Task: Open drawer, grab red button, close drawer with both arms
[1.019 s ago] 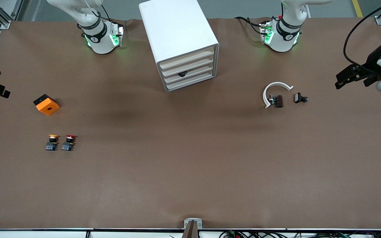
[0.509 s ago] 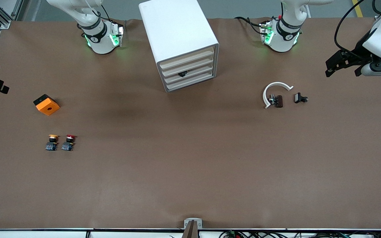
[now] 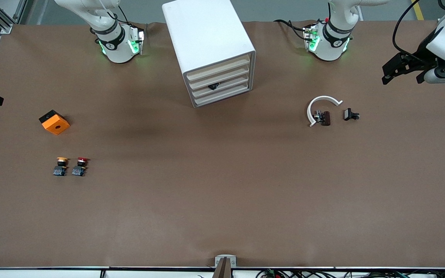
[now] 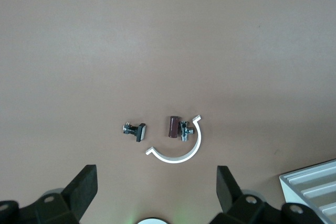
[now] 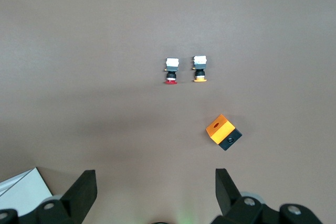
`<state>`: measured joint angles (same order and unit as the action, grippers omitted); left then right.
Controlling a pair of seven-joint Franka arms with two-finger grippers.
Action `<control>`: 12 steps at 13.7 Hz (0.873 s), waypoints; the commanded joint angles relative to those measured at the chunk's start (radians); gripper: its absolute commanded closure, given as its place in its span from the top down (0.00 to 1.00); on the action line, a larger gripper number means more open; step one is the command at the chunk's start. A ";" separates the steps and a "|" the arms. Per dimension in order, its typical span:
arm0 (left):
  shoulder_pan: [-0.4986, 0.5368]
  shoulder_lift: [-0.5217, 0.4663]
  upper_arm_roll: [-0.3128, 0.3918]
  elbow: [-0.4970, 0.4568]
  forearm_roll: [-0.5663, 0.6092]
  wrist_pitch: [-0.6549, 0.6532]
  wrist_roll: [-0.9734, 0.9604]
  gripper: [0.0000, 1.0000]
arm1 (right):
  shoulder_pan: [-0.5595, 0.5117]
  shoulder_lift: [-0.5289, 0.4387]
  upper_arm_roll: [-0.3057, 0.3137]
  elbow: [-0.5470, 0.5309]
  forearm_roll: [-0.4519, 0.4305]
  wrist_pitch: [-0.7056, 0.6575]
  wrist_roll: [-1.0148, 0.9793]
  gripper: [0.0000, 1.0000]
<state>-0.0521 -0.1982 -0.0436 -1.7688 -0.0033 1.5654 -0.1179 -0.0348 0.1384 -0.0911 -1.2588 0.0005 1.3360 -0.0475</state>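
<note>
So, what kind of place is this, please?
Probably a robotics lab bench: two white jointed robot arms bolted to a brown paper-covered table, a white four-drawer cabinet, and small parts like a red-capped push button.

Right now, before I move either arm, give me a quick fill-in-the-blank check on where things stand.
1. All four drawers of the cabinet are ____.
2. The button with the red cap sits beside one with a ____ cap.
3. The left gripper and right gripper are both ____.
4. The orange cube lies toward the ____ arm's end of the table.

Missing words: shut; yellow-orange; open; right
</note>
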 commanded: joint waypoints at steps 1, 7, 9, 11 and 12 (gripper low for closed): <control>0.001 -0.009 -0.006 0.022 0.031 -0.027 -0.005 1.00 | -0.008 -0.034 0.001 -0.025 0.027 0.003 -0.017 1.00; 0.003 0.055 -0.001 0.130 0.037 -0.073 -0.003 1.00 | 0.007 -0.190 0.002 -0.238 0.027 0.126 -0.015 1.00; 0.005 0.065 0.002 0.155 0.037 -0.088 0.000 1.00 | 0.007 -0.206 0.002 -0.258 0.027 0.134 -0.015 1.00; 0.005 0.065 0.002 0.158 0.037 -0.093 -0.002 1.00 | 0.007 -0.206 0.004 -0.258 0.027 0.135 -0.015 1.00; 0.005 0.065 0.002 0.158 0.037 -0.093 -0.002 1.00 | 0.007 -0.206 0.004 -0.258 0.027 0.135 -0.015 1.00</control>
<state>-0.0504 -0.1468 -0.0390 -1.6443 0.0162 1.5007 -0.1179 -0.0288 -0.0404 -0.0885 -1.4817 0.0171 1.4530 -0.0527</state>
